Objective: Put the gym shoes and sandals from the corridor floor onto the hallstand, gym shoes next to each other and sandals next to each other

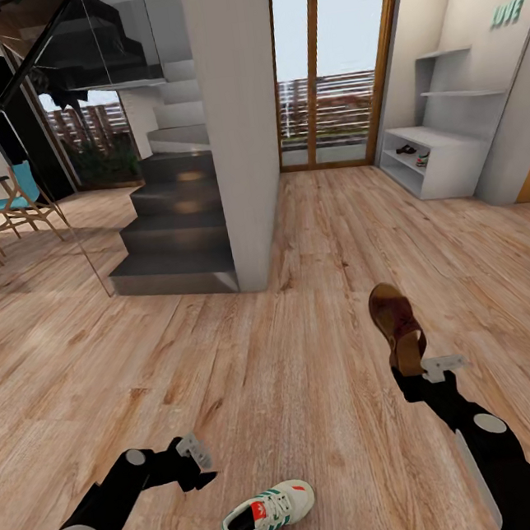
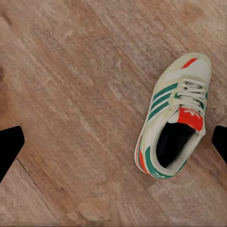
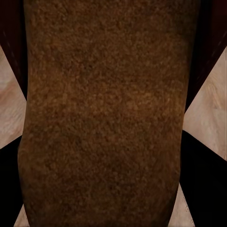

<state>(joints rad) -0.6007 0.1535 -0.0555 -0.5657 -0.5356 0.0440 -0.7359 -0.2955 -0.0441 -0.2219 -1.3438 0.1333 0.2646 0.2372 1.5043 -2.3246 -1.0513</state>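
The right gripper (image 1: 414, 369) clamps a dark brown leather sandal (image 1: 395, 324) while the left gripper (image 1: 196, 464) hangs open above a white green-striped sneaker (image 1: 268, 512) on the light wood-plank floor (image 1: 271, 380)

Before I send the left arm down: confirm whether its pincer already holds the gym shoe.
No: in the left wrist view the gym shoe lies flat on the wood floor, clear of the left pincer, whose fingers stand wide apart.

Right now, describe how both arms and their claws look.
Both arms are glossy black with round pale-grey joint caps. The left arm widens into a pale-grey shell near the frame's lower corner; the right arm carries a pale-grey strip along its forearm. The left claw and right claw have black, flat fingers. No cables or markings are visible.
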